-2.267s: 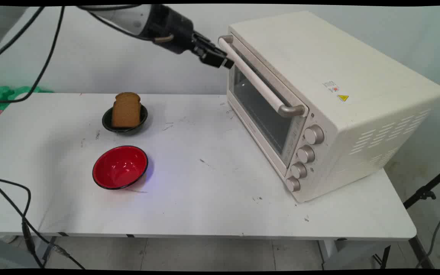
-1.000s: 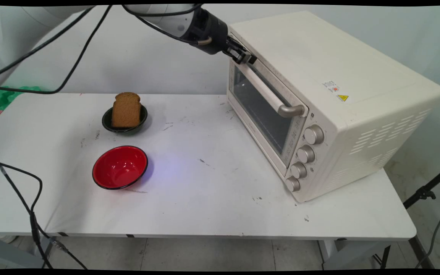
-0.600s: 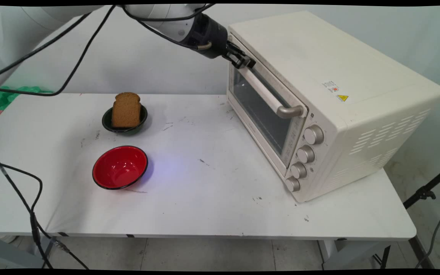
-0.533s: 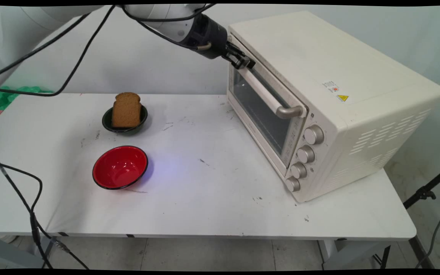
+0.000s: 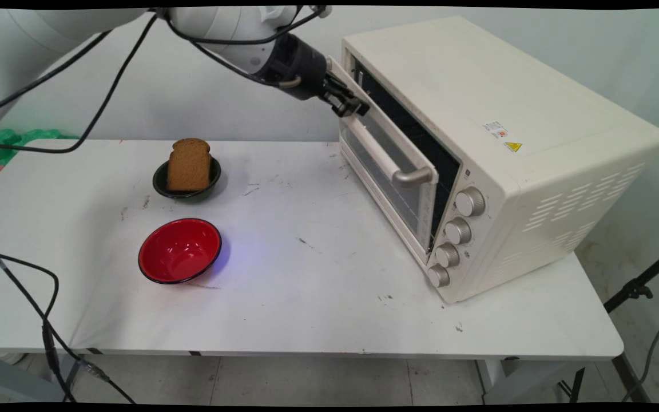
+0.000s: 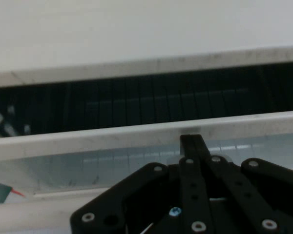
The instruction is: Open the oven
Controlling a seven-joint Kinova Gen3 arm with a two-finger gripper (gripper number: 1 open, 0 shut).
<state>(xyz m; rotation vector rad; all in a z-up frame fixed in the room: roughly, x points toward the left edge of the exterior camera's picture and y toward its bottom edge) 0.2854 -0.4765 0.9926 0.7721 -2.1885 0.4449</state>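
My gripper [image 5: 355,109] is at the far upper corner of the cream toaster oven's [image 5: 495,109] door [image 5: 404,197], just above the far end of the door handle [image 5: 384,162]. The door leans outward at its top, and a dark gap [image 5: 415,129] into the oven shows behind it. In the hand view the gripper [image 6: 190,142] is shut, its tip lying against the door's upper edge [image 6: 112,136], with the dark oven inside [image 6: 136,105] beyond. The glass pane [image 6: 97,163] lies below that edge.
A slice of brown bread [image 5: 189,165] stands in a small black bowl [image 5: 163,184] at the table's [image 5: 306,309] back left. A red bowl [image 5: 179,250] with nothing in it sits nearer. Black cables [image 5: 49,86] hang at the left. Four knobs [image 5: 458,230] line the oven's front.
The gripper came in from the left to the door's top far corner, then drew back left and down. The oven door, closed half a second ago, now stands ajar at its top.
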